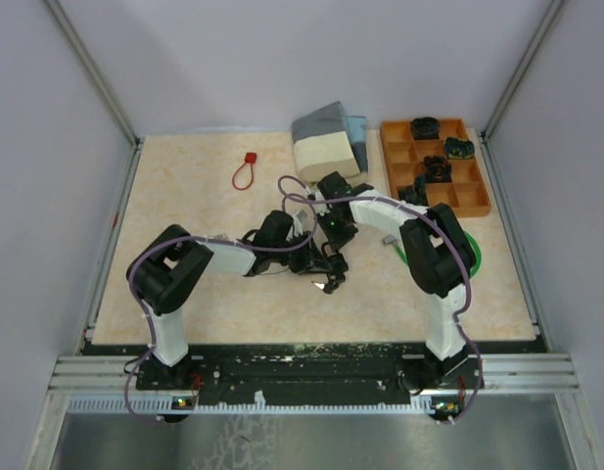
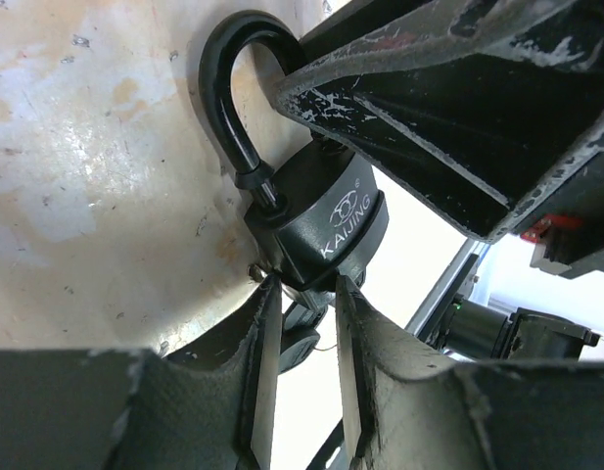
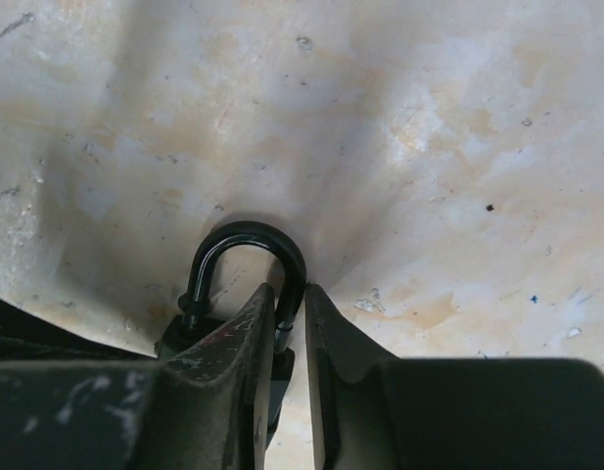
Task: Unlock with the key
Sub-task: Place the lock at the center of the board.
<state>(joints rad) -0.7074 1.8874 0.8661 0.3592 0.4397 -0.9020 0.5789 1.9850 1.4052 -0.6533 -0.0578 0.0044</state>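
Observation:
A black padlock [image 2: 326, 220] marked KAIJING is held just above the beige table at the middle [image 1: 321, 258]. My right gripper [image 3: 290, 299] is shut on one leg of its shackle [image 3: 248, 240]; its fingers [image 2: 429, 88] show in the left wrist view. My left gripper [image 2: 303, 289] meets the lock's lower end, its fingers on either side of the black key head [image 2: 302, 345] that sticks out of the lock's bottom. In the top view both grippers meet at the lock, and a spare key [image 1: 330, 284] hangs below it.
A red loop tie [image 1: 245, 171] lies at the back left. A grey and cream block [image 1: 326, 142] stands at the back middle. An orange compartment tray [image 1: 468, 196] with several black parts is at the back right. A green ring [image 1: 471, 257] lies under the right arm.

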